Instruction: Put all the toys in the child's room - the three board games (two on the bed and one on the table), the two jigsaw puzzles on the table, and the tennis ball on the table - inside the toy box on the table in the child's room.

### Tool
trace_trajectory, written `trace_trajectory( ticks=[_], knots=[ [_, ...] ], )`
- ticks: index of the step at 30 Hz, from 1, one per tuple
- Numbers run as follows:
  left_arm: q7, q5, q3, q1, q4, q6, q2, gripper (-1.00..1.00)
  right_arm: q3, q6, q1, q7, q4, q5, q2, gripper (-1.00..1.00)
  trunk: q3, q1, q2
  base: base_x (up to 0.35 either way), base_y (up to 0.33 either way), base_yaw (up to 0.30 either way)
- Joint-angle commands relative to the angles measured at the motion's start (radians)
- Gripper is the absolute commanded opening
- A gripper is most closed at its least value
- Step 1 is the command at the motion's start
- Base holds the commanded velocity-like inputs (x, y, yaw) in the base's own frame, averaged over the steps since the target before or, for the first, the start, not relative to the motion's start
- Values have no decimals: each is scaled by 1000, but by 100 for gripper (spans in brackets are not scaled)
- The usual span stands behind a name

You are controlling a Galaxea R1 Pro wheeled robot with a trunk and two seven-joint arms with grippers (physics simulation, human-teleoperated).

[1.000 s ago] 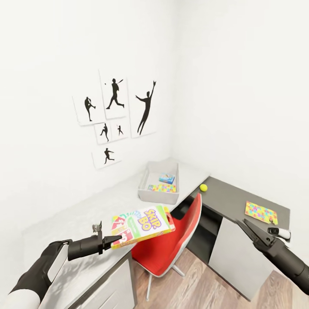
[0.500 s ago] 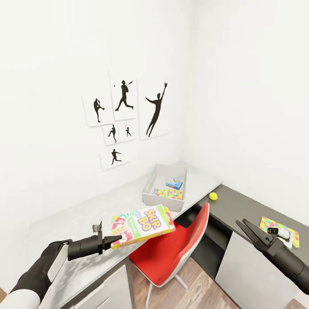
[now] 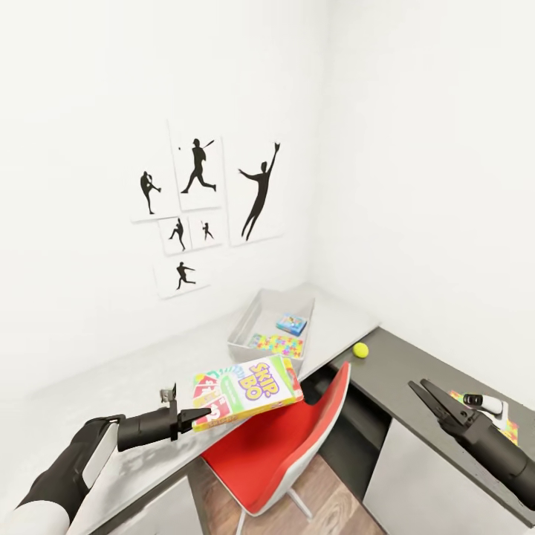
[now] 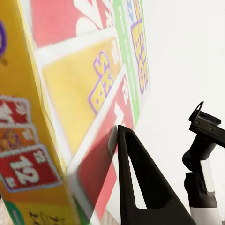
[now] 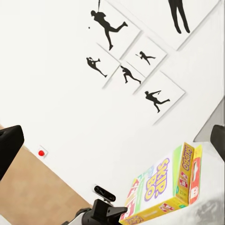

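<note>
My left gripper (image 3: 195, 417) is clamped on the SKIP-BO box (image 3: 247, 389), up over the table (image 3: 134, 386). Right gripper (image 3: 425, 395) is spread open, holding nothing.

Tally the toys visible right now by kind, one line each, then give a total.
Board games: 2, the SKIP-BO box held in the left end effector and a small blue box in the toy box
Jigsaw puzzles: 2, one in the toy box, one on the dark table section
Tennis balls: 1
Total: 5

Jigsaw puzzle (image 3: 502, 418) on the table (image 3: 416, 364), perhaps half hidden behind right arm
</note>
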Motion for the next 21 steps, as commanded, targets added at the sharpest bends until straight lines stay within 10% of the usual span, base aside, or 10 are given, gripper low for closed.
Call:
trace_trajectory(
  ticks=[1, 21],
  knots=[
    [-1, 4, 1, -1, 0, 8, 0, -100, -1, 6, -1, 1, 0, -4, 0, 100, -2, 1, -2, 139, -231, 1],
    [0, 5, 4, -1, 0, 6, 0, -100, 1, 6, 0, 0, -1, -4, 0, 100, -2, 1, -2, 154, -173, 195]
  ],
)
